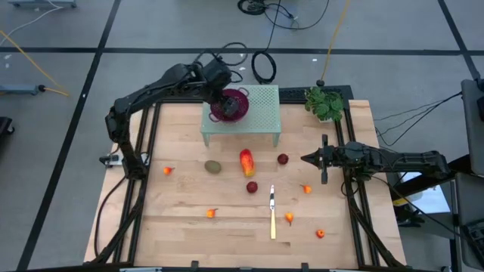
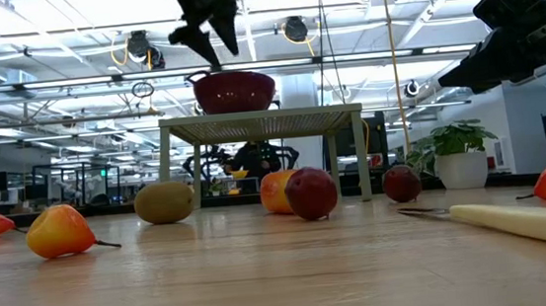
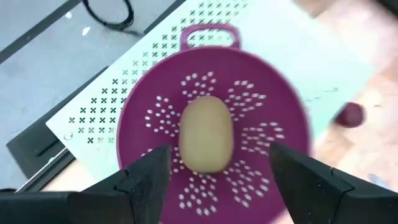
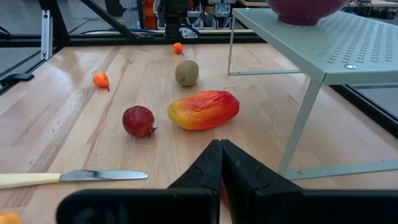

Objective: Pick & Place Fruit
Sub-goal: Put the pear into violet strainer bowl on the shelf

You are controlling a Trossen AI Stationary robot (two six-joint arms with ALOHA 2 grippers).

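1. The left end effector is hovering over the purple colander, which is sitting on a pale green perforated stand at the far side of the wooden surface; its fingers are standing spread, gripping nothing.
2. One brown-green oval fruit is lying inside the colander, seen between the spread fingers in the left wrist view.
3. The right end effector is held in the air at the right side of the surface, fingers pressed together and empty, pointing toward the middle.
4. A second brown-green oval, the red-orange-yellow oblong and a dark red ball are lying on the surface in front of the stand; the other dark red ball is lying nearer the front.
5. Tiny orange pieces are lying scattered about the surface, with others at and.
6. A yellow-handled knife is lying near the front centre.
7. A small potted plant is standing at the far right corner.
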